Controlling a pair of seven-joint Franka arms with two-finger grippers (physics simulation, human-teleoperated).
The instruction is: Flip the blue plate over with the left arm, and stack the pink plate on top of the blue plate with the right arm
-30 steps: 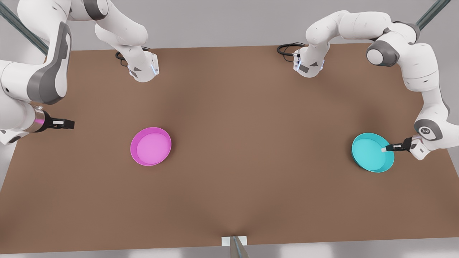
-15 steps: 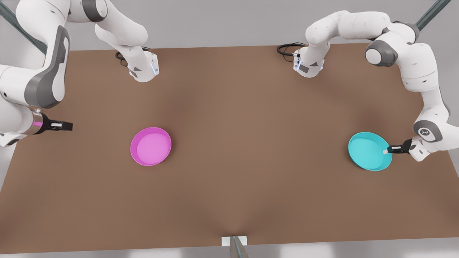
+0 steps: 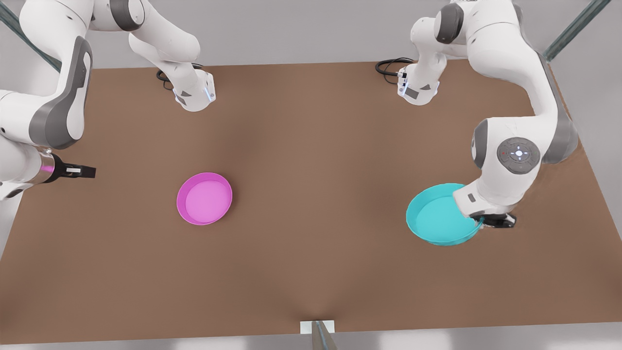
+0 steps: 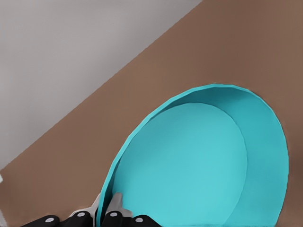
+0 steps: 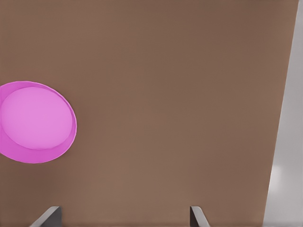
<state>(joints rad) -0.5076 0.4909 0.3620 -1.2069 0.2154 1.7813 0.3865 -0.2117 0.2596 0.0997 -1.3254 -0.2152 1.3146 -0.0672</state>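
A brown table (image 3: 311, 194) spans the scene. Black cables (image 3: 388, 68) coil at its far edge. A small white bracket (image 3: 317, 326) sits at the near edge.

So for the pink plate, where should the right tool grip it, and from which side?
Probably the low upright rim of the pink plate, on the front view's left, nearest the open right tool. It lies flat, open side up, so one finger can go inside the rim and one outside.
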